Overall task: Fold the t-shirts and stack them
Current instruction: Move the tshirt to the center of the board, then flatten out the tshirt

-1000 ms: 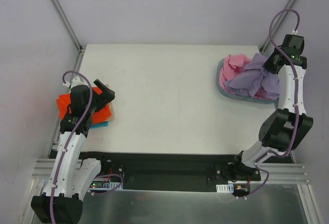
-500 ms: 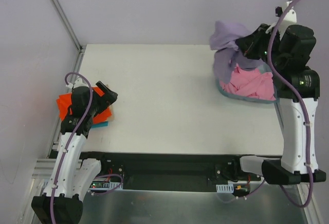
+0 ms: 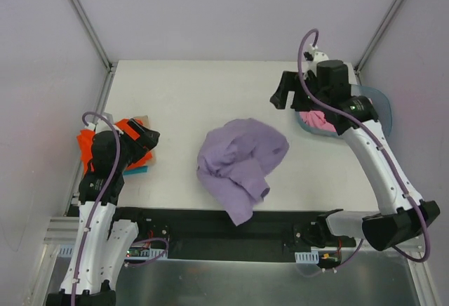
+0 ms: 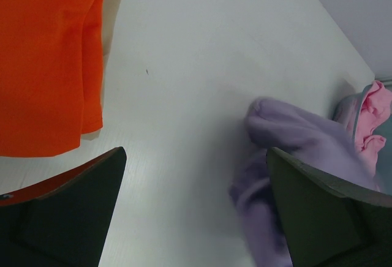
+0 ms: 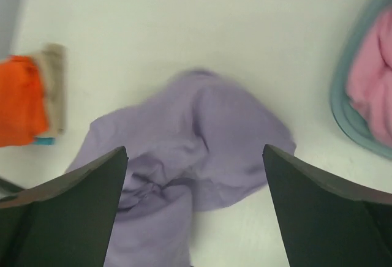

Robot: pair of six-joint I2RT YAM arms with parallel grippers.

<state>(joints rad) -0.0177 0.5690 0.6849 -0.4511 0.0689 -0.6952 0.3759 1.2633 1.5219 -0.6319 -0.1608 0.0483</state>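
The lavender t-shirt (image 3: pixel 238 160) lies crumpled mid-table, one end hanging over the near edge; it also shows below the right wrist (image 5: pixel 196 138) and ahead of the left wrist (image 4: pixel 303 144). My right gripper (image 3: pixel 284 100) hangs open above the table, between that shirt and the basket, with nothing between its fingers (image 5: pixel 196 199). The pink t-shirt (image 3: pixel 316 118) sits in the basket (image 5: pixel 373 89). At the left edge the orange-red t-shirt (image 3: pixel 90 144) lies folded over a teal one (image 3: pixel 137 170). My left gripper (image 3: pixel 146 135) stands open and empty beside the orange shirt (image 4: pixel 43 59).
The grey-blue basket (image 3: pixel 374 102) stands at the table's right edge, its rim (image 5: pixel 339 105) close to my right arm. A tan piece (image 3: pixel 141 118) shows by the orange stack. Metal frame posts rise at the back corners.
My right gripper has opened and let go of the lavender shirt, which has dropped from above the basket onto the middle of the table. The right arm swung left. The left arm barely moved.
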